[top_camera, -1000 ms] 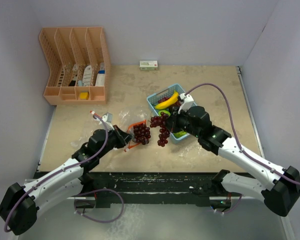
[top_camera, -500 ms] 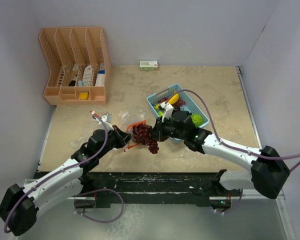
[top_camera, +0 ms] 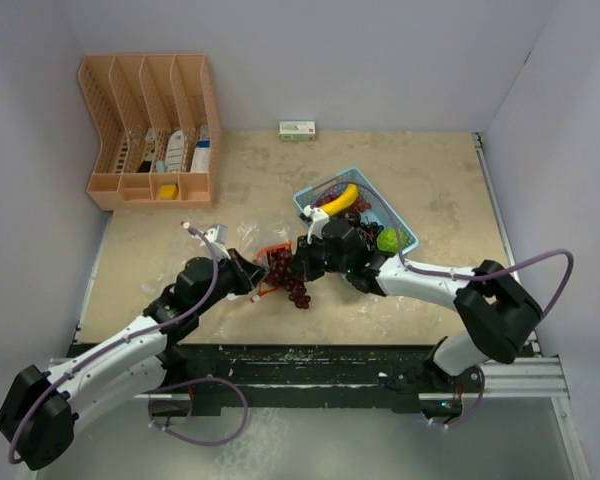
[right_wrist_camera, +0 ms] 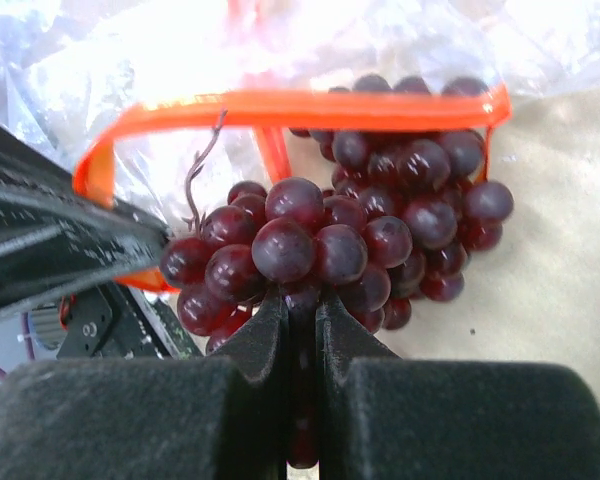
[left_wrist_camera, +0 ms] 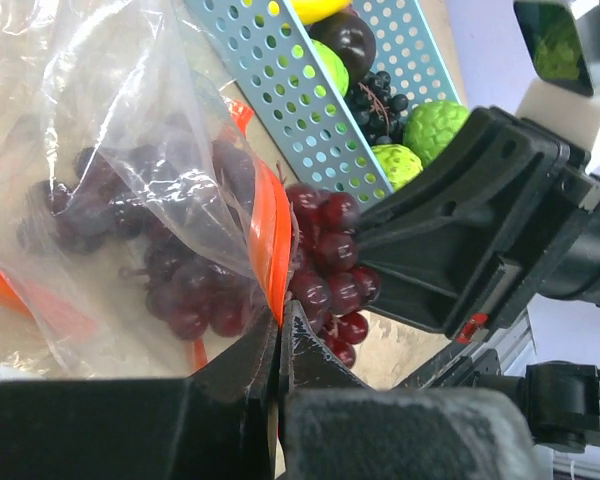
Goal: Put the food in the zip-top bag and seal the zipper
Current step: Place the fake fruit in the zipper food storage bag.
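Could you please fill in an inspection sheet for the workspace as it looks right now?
Surface: beige table, mottled.
Job's things: zip-top bag lies open with its orange zipper unsealed and some grapes inside. A grape bunch sits at its mouth. The banana and lime-green fruit are in the blue basket.
Clutter: peach organizer at the back left, small box by the back wall.
Grippers: left gripper has its jaws pinched on the bag's rim. Right gripper has its jaws clamped on the grape bunch.
Cables: purple cables run along both arms, and the right one loops free.
Surroundings: pale walls on three sides.
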